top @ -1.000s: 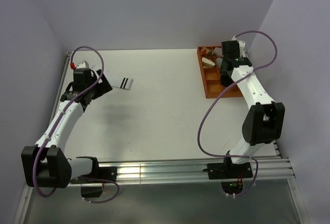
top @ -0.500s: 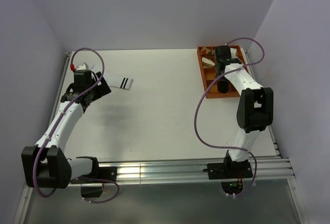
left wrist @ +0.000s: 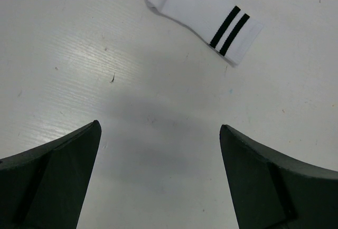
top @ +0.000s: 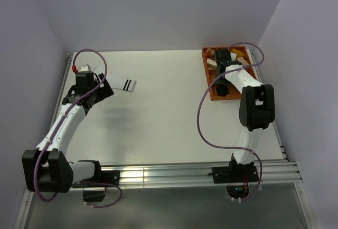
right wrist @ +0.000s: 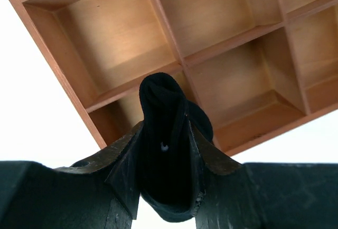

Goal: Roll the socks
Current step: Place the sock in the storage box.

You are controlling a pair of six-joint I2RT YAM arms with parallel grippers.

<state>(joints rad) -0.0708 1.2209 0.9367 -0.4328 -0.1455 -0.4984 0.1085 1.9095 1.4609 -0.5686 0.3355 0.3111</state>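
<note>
A white sock (top: 125, 85) with two black cuff stripes lies flat on the table at the back left; the left wrist view shows it (left wrist: 203, 7) ahead of my fingers. My left gripper (top: 94, 93) (left wrist: 160, 129) hovers just short of it, open, with only bare table between the jaws. My right gripper (top: 222, 85) (right wrist: 165, 129) is shut on a rolled black sock (right wrist: 165, 107). It holds the sock above the near compartments of the orange tray (top: 215, 96), whose wooden dividers (right wrist: 161, 15) fill the right wrist view.
The tray stands at the back right of the table, with rolled bundles (top: 240, 59) in its far compartments. The compartments under the black sock look bare. Purple cables loop off both arms. Walls close in the table on three sides.
The right wrist has come down lower over the tray with the black sock still in its jaws. The left arm and the white sock have not moved.
</note>
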